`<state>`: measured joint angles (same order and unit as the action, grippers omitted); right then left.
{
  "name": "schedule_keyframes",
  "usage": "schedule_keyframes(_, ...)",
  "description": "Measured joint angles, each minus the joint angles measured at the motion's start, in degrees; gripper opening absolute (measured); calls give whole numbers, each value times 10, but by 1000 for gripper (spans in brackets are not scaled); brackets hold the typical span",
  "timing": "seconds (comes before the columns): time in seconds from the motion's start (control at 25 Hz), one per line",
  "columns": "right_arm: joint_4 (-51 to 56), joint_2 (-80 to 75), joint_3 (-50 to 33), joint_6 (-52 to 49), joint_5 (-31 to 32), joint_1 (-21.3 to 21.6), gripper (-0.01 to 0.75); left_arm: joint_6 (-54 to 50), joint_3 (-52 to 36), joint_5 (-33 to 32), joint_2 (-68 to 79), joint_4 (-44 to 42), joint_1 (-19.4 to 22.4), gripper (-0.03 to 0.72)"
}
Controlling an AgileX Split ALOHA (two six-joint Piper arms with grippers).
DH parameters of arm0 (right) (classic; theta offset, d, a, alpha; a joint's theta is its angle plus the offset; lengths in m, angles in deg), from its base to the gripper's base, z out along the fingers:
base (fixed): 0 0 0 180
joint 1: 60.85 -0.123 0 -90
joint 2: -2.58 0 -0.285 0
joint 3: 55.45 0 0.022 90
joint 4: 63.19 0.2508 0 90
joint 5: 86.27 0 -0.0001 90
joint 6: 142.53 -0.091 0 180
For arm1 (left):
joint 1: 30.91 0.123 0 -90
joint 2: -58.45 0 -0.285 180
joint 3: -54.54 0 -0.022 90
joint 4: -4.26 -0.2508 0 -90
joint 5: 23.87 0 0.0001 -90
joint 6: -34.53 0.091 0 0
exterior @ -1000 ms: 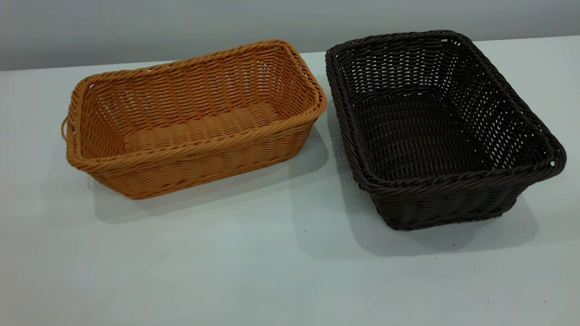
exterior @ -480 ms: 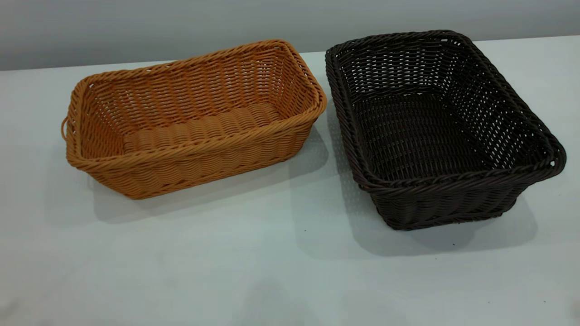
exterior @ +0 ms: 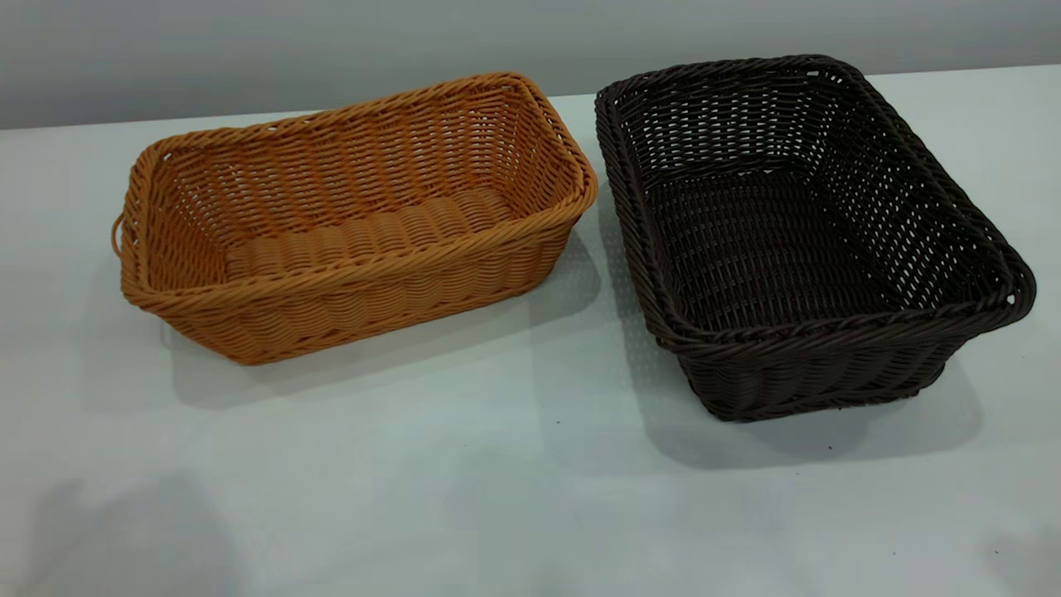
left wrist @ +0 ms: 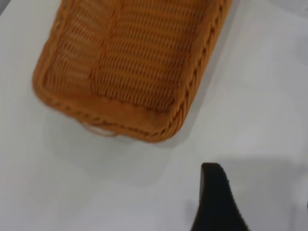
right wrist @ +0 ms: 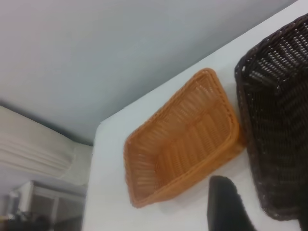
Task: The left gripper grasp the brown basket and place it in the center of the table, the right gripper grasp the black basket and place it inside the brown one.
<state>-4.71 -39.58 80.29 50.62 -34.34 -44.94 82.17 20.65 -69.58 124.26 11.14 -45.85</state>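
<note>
Hovering above the white table (exterior: 497,514), the left gripper (left wrist: 219,202) shows one black finger short of the brown basket's (exterior: 348,224) end; it is part open, as is the right gripper (right wrist: 228,204). Farther back, the brown basket sits toward the left rear edge, with the black basket (exterior: 796,240) just beside it toward the right edge.

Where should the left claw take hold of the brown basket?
Probably the braided rim of the brown basket at its left short end, coming from above: the basket stands upright and open, so one finger can drop inside and one outside, beside the small loop handle.
</note>
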Motion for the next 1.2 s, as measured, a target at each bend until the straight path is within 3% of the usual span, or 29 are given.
schedule_keyframes(0.28,-8,-4,-1,-99,-8,0,327,7,0,80,75,17,-13,391)
schedule_keyframes(0.64,-24,-79,-1,-243,-38,0,327,14,0,128,93,48,-52,391)
schedule_keyframes(0.92,-30,-184,-1,-282,-40,-1,327,14,0,169,115,73,-54,391)
schedule_keyframes(1.04,-39,-224,-1,-290,-50,-18,327,15,0,169,128,78,-54,391)
schedule_keyframes(1.2,-50,-268,-1,-327,-107,-78,327,15,0,169,133,77,-54,391)
